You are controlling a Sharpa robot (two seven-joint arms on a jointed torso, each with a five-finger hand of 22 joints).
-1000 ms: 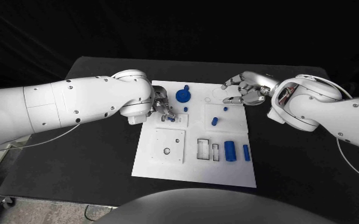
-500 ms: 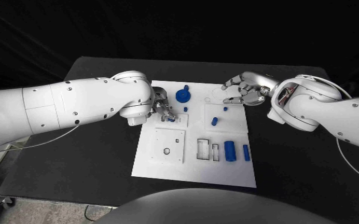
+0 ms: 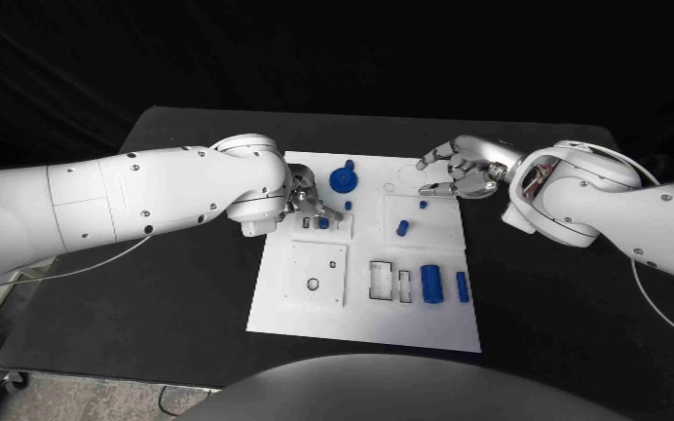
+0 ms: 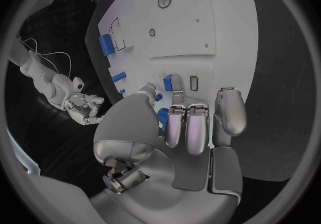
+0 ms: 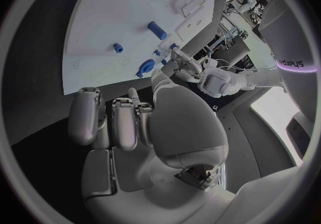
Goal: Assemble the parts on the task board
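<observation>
Black table (image 3: 183,275) under a white task board (image 3: 365,328) at frame centre; left hand (image 3: 307,209) sits over the board's upper-left area, opening after letting go of a small blue part (image 4: 167,82) in its slot (image 4: 194,83); right hand (image 3: 457,175) hovers at the board's upper-right edge, fingers apart, holding nothing. Other blue parts: round knob (image 3: 344,180) top centre, peg (image 3: 402,227) mid-board, two bars (image 3: 432,286) lower right. My call: square each part to its slot first, lower straight, release only once seated; tilt risks jamming.

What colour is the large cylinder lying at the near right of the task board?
Blue; the cylinder shows best in the head view.
</observation>
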